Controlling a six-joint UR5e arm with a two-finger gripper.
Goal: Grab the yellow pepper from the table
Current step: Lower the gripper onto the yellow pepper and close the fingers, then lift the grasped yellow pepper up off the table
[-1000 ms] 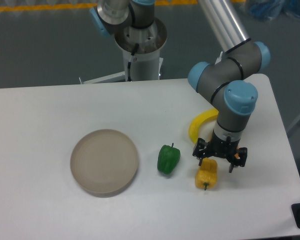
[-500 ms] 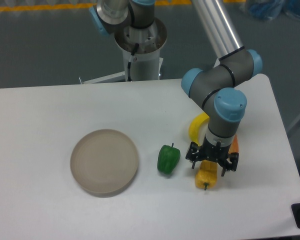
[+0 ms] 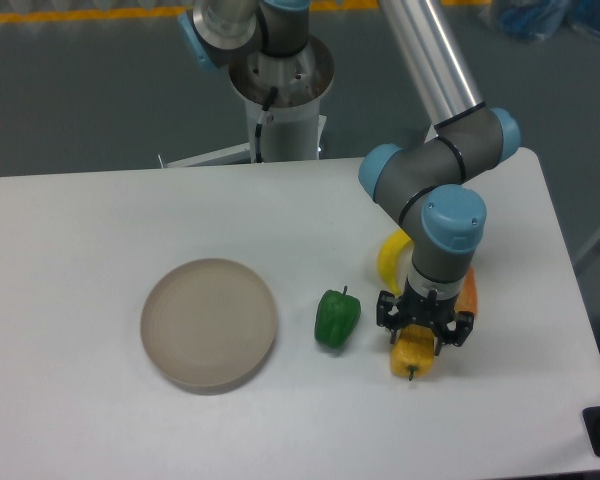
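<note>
The yellow pepper [image 3: 413,356] lies on its side on the white table [image 3: 100,220], right of centre, with its dark stem pointing toward the front edge. My gripper [image 3: 423,332] points straight down over the pepper's upper end. Its jaws are spread, one on each side of the pepper, low and close to it. The wrist hides the top part of the pepper. I cannot tell whether the fingers touch it.
A green pepper [image 3: 337,318] stands just left of the gripper. A yellow banana [image 3: 389,256] and an orange wedge slice [image 3: 469,290] lie behind the gripper, partly hidden by the arm. A round beige plate [image 3: 209,322] sits to the left. The table's right edge is near.
The gripper has moved left and lowered, from beside the pepper's right end to directly over it, with its jaws straddling it. The pepper has not moved.
</note>
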